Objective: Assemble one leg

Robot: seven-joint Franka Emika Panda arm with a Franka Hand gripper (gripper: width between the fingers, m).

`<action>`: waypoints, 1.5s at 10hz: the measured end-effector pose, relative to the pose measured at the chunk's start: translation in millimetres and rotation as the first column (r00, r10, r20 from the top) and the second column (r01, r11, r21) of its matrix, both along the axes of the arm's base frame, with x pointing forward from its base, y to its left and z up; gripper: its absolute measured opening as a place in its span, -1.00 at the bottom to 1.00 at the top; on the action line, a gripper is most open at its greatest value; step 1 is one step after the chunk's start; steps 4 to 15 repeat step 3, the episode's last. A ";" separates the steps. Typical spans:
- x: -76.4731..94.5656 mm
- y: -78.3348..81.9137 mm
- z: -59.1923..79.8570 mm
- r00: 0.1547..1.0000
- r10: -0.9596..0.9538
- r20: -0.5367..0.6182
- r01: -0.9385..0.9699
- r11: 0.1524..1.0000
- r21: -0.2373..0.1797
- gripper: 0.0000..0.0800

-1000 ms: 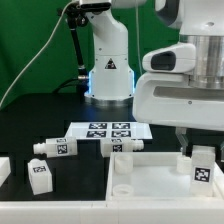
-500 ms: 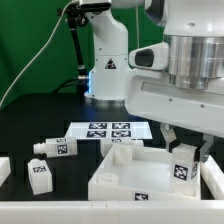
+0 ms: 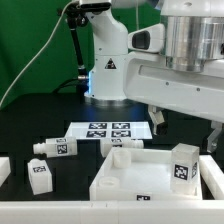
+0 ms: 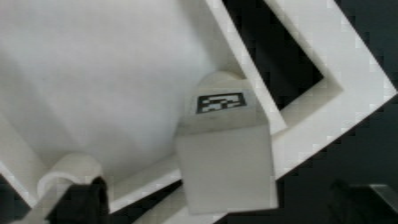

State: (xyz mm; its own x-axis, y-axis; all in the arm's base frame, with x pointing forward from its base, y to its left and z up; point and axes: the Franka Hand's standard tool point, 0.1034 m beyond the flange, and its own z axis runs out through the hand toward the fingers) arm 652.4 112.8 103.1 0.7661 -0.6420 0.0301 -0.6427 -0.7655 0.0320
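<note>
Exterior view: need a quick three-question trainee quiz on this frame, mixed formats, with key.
1. True or false: the gripper is shut on the upright leg.
2. The upright leg stands on: A) the white top; B) the marker board; C) the bare table.
3. Short answer: is the leg at the exterior view's left of the marker board upright or lying down?

Key: 1 false, it is open. 2 A. 3 lying down.
</note>
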 end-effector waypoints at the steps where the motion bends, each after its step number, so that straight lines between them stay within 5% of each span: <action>1: -0.6 -0.1 -2.4 1.000 0.000 -0.003 0.000 1.000 -0.001 0.60; 15: -0.8 -0.2 -2.9 1.000 0.000 -0.004 0.000 1.000 -0.001 0.62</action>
